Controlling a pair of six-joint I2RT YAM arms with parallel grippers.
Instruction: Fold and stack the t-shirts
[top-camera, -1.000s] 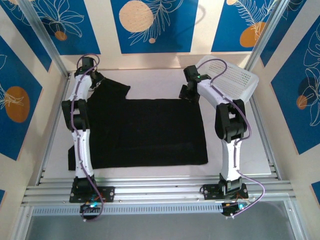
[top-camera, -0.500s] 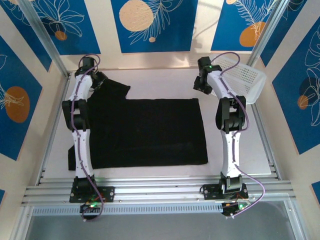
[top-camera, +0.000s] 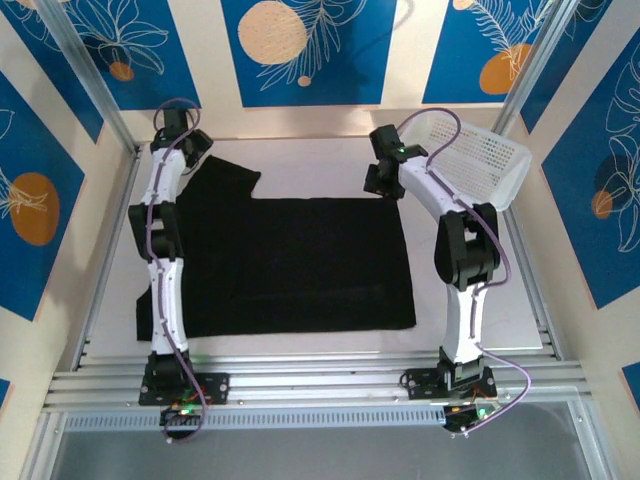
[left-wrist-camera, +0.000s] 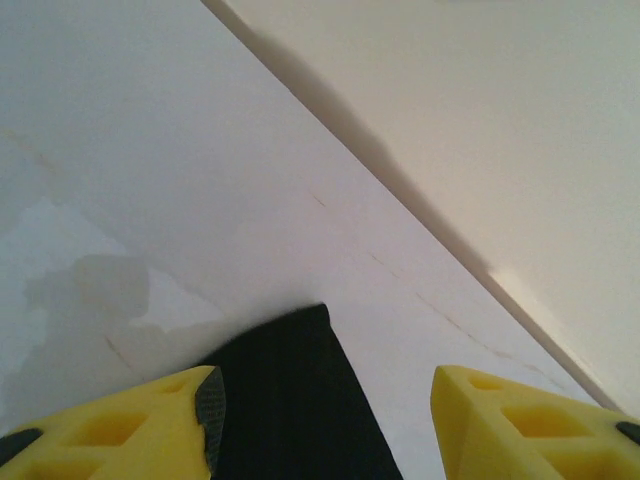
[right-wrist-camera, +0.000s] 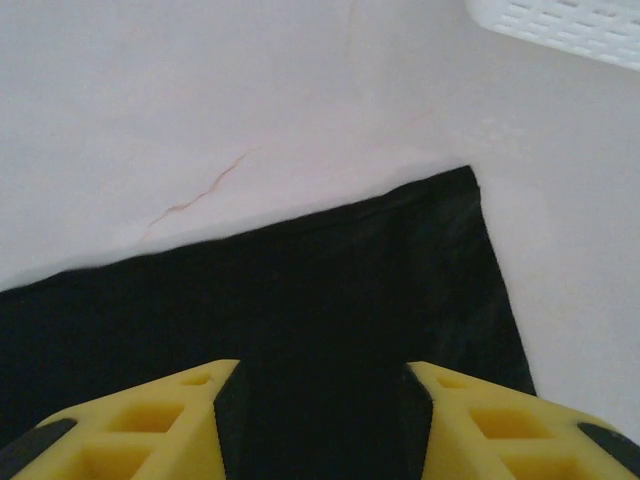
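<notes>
The black t-shirt (top-camera: 300, 265) lies spread flat on the table (top-camera: 310, 165), plain side up, its body across the middle and one sleeve reaching to the far left. The left gripper (left-wrist-camera: 325, 400) hangs over that sleeve's tip with its fingers apart and nothing between them. The right gripper (right-wrist-camera: 322, 385) hangs over the far right corner of the cloth, likewise spread and empty.

The chief risk, as I judge it, is a poor pinch. The cloth lies flat against the table (no ridge to bite on), so fingers closing too high would slip off, or catch only an edge that pulls free mid-fold. If one side grips and the other misses, the fold would skew. The white basket (top-camera: 480, 160) sits just right of the right gripper, apparently tipped, and a wide swing there could knock it.
</notes>
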